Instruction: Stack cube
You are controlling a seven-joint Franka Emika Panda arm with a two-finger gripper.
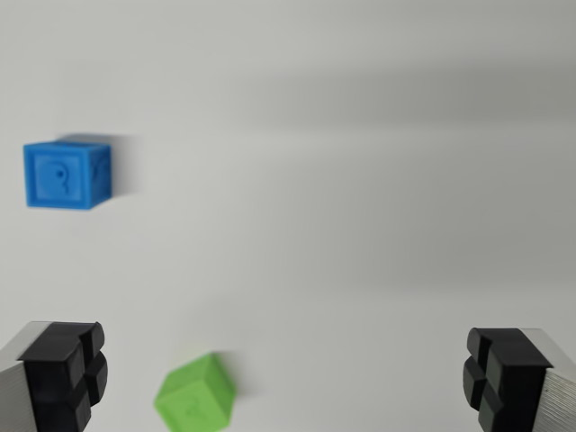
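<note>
Claw [288, 382] wide open, holding nothing.
A green block [195, 396] sits between its fingers; a blue block [67, 174] sits far off.

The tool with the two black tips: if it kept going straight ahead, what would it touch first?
Probably the green cube, which lies between the open tool's fingertips, nearer the wrist view's left one. Otherwise bare white table. The blue cube sits off the line. Depth is unclear.

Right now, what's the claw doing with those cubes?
Gripper open, holding nothing. Green plastic cube between its fingers, nearer the wrist view's left one. Blue plastic cube apart, upper left. Nothing in the way.
</note>
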